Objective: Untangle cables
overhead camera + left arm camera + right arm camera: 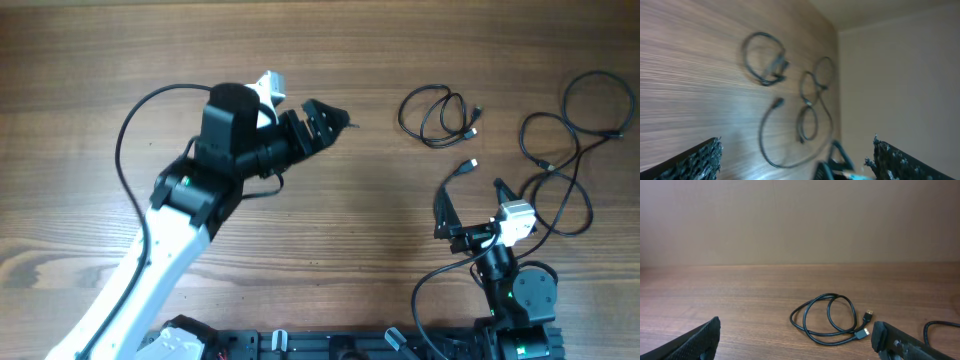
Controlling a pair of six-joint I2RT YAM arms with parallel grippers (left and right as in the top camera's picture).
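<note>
Two black cables lie apart on the wooden table. A small coiled cable [437, 115] with two plug ends is at the upper middle right; it also shows in the right wrist view [830, 321] and the left wrist view [765, 60]. A longer looped cable [572, 150] lies at the far right, with one plug end [469, 165] near my right gripper; it also shows in the left wrist view [812, 105]. My left gripper [328, 120] is open and empty, left of the coil. My right gripper [470, 200] is open and empty, in front of the coil.
The left arm's own thick black wire [130, 130] arcs over the table's left part. The arm bases [350, 345] sit along the front edge. A plain wall [800, 220] stands behind the table's far edge.
</note>
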